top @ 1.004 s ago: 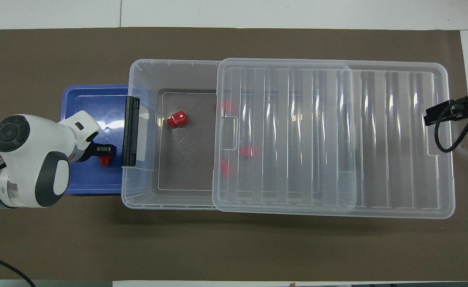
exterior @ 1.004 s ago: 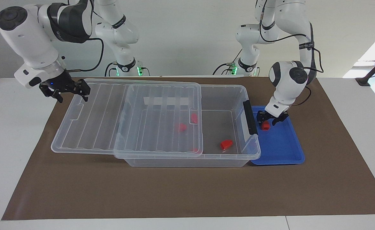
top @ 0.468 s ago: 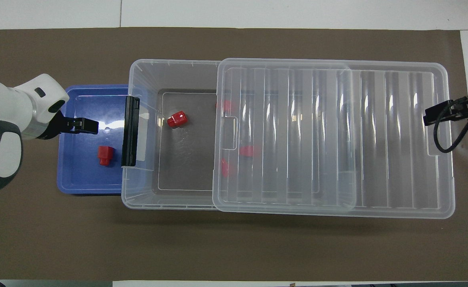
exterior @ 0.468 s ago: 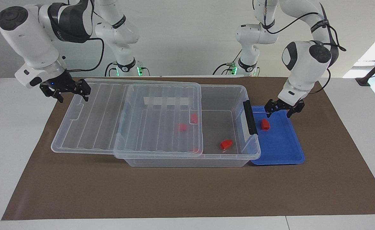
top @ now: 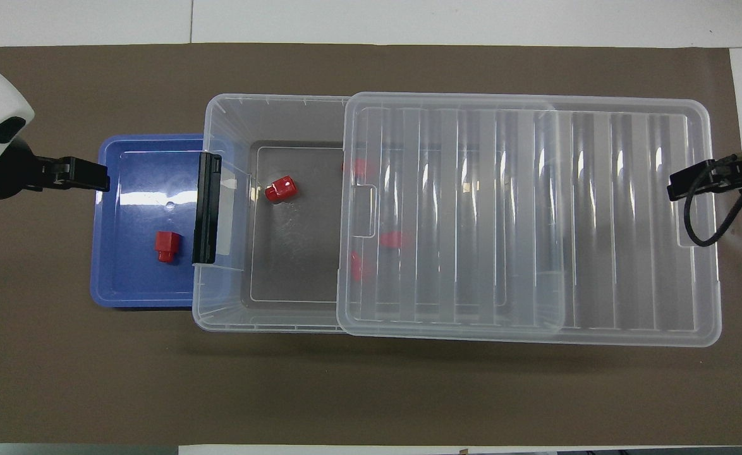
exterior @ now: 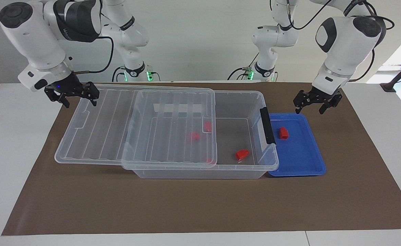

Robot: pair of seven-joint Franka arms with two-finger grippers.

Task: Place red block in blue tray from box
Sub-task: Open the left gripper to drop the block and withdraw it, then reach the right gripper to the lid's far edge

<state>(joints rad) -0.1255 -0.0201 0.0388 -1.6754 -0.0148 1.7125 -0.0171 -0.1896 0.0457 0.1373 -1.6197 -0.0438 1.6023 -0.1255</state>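
Note:
A red block [exterior: 283,133] lies in the blue tray [exterior: 303,160], beside the box's black clip handle [exterior: 267,125]; it also shows in the overhead view [top: 167,246]. My left gripper [exterior: 316,104] is open and empty, up in the air over the tray's rim [top: 96,208]. The clear box [exterior: 200,172] has its lid [exterior: 98,136] slid toward the right arm's end. One red block [exterior: 242,154] lies uncovered in the box; others [exterior: 194,136] show through the lid. My right gripper [exterior: 74,97] is open at the lid's outer end.
A brown mat [exterior: 187,205] covers the table under the box and the tray. The tray touches the box's handle end. The lid overhangs the box by about half its length.
My left gripper has let go of the red block, risen and drawn back from it to the tray's rim. The block stays in the tray. My right gripper has barely moved.

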